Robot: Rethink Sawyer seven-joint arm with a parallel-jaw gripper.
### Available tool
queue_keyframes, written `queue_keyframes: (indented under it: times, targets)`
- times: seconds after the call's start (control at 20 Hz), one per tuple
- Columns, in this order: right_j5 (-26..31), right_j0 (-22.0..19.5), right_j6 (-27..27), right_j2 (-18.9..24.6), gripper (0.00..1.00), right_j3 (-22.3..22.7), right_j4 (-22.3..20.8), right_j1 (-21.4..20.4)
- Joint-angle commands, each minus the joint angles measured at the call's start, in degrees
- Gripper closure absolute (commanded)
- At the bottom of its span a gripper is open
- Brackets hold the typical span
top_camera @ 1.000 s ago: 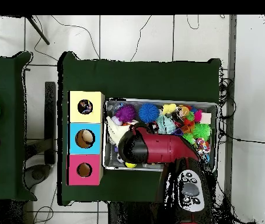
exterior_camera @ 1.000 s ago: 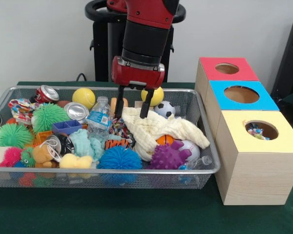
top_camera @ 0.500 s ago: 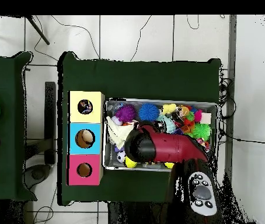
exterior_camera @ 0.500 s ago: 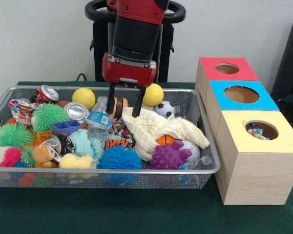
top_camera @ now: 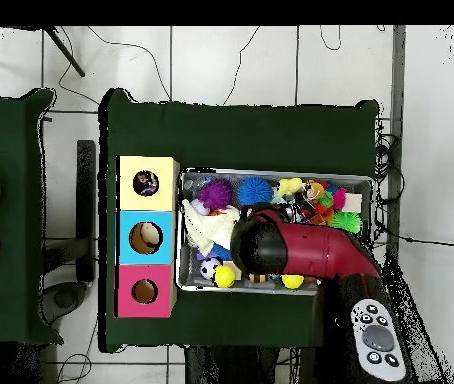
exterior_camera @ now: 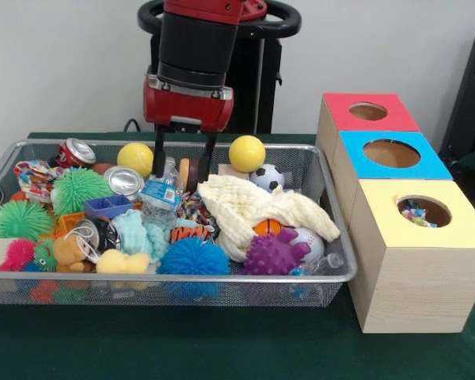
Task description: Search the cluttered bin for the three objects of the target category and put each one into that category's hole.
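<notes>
I am seeing the gripper hanging open and empty over the wire-mesh bin, near two smooth yellow balls.

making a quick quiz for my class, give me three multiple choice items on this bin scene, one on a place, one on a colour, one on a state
1. Where is the claw?
A. over the far side of the bin, above the water bottle
B. over the yellow box
C. on the green cloth in front of the bin

2. What colour tops the box farthest from the camera?
A. green
B. red
C. white

3. What is the claw's state?
A. shut on a ball
B. shut on the cloth
C. open and empty

Key: 1 A, its fingers hang by the bottle's cap; 2 B, the red box stands behind the blue box; 3 C, the fingers stand apart with nothing between them.
</notes>
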Motion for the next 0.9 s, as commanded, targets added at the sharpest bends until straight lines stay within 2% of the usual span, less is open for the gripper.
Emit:
queue_keyframes:
  times: [0.05, 0.7, 0.9]
  targets:
    - [8.8, -3.9, -11.8, 9.0, 0.0, -1.2, -6.0, 0.0]
    - [13.5, -8.8, -14.3, 14.3, 0.0, -4.7, -10.6, 1.7]
    - [16.7, -11.4, -17.0, 16.5, 0.0, -5.5, -11.1, 1.4]
